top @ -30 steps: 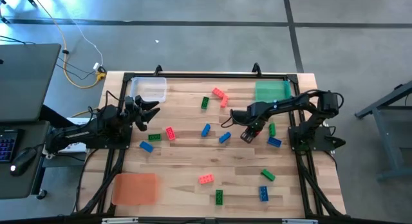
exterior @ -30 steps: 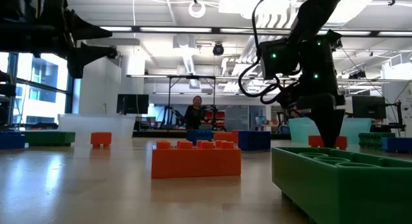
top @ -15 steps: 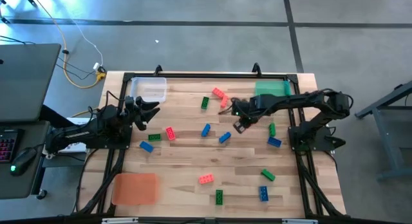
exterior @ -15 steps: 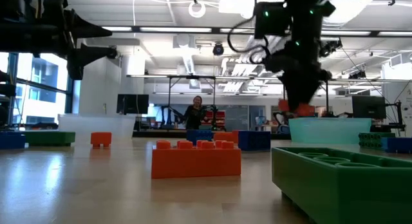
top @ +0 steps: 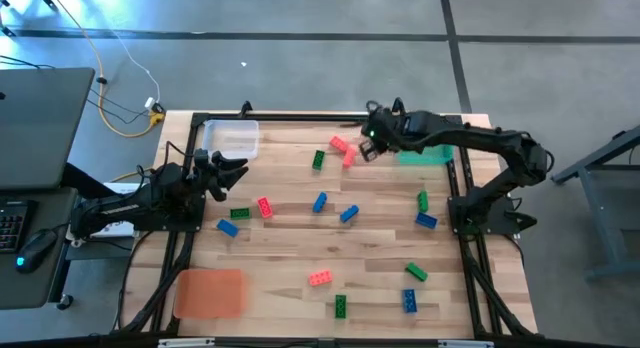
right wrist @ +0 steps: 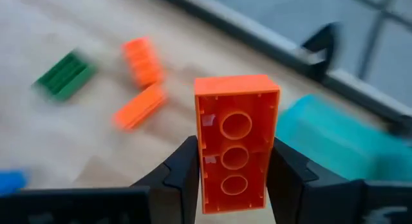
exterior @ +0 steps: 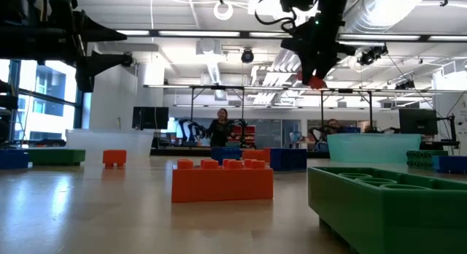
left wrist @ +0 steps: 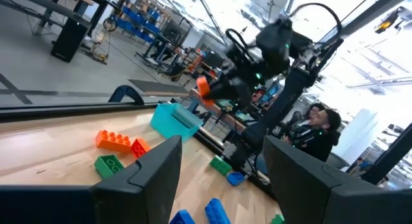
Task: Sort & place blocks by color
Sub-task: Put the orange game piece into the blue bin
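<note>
orange block (right wrist: 235, 142) | pinched between right hand (right wrist: 233, 179) fingers | raised beside green tray (top: 424, 145)

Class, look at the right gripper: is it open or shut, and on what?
Shut on an orange block. In the wrist view, the right gripper presses both fingers against the block's sides, its hollow underside facing the camera.

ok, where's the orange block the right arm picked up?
The orange block is clamped in the right gripper, in the air over the table's far edge, between the two orange blocks and the green tray.

right claw (top: 368, 148) above table's (top: 290, 250) far edge, block (right wrist: 237, 141) between its fingers, trays (top: 234, 138) at corners
</note>
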Robot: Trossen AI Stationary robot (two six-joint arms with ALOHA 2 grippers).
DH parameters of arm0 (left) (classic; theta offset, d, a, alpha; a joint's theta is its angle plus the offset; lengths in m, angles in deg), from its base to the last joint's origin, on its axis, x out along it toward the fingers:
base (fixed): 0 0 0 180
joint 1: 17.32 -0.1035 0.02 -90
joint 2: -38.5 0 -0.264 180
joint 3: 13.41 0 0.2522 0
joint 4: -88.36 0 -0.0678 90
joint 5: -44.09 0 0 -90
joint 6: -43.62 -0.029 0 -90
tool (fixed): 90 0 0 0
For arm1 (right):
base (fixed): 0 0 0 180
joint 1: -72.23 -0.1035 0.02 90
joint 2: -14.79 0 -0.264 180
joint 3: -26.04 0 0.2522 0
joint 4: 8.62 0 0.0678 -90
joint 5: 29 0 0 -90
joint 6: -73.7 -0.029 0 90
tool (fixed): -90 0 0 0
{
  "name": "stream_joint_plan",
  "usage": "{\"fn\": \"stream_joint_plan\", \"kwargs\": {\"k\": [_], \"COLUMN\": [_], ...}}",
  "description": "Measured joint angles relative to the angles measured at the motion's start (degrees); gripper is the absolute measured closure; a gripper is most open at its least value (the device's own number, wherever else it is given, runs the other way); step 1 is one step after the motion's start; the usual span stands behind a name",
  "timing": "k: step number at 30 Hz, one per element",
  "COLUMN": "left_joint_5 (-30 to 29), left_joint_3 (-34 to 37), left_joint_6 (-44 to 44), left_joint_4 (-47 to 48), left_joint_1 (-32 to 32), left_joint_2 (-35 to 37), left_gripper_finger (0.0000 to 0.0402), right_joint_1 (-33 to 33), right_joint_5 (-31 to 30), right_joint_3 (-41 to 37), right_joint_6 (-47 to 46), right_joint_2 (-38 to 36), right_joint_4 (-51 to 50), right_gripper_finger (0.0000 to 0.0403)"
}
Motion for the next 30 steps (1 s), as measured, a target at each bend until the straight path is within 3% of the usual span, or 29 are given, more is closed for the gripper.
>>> {"fn": "stream_joint_plan", "kwargs": {"k": [5, 10, 20, 30], "left_joint_5": [0.0, 0.0, 0.0, -0.92], "left_joint_3": [0.0, 0.0, 0.0, 0.02], "left_joint_6": [0.82, 3.44, 6.6, 6.56], "left_joint_4": [0.04, 0.07, 0.11, 0.15], "left_joint_1": [0.0, 0.0, 0.0, 0.0], "left_joint_2": [0.0, 0.0, 0.0, -0.02], "left_gripper_finger": [0.0193, 0.0193, 0.0193, 0.0193], "right_joint_1": [5.19, 11.41, 22.1, 24.8], "right_joint_5": [-5.76, -6.33, 2.88, 10.38], "right_joint_3": [1.57, 1.55, 1.46, 1.46], "right_joint_6": [0.14, 3.34, 10.66, 15.72], "right_joint_2": [-0.02, 0.37, 2.47, 10.38], "right_joint_4": [-5.81, -10.51, -12.36, -12.45], "right_gripper_finger": [0.0288, 0.0288, 0.0288, 0.0288]}}
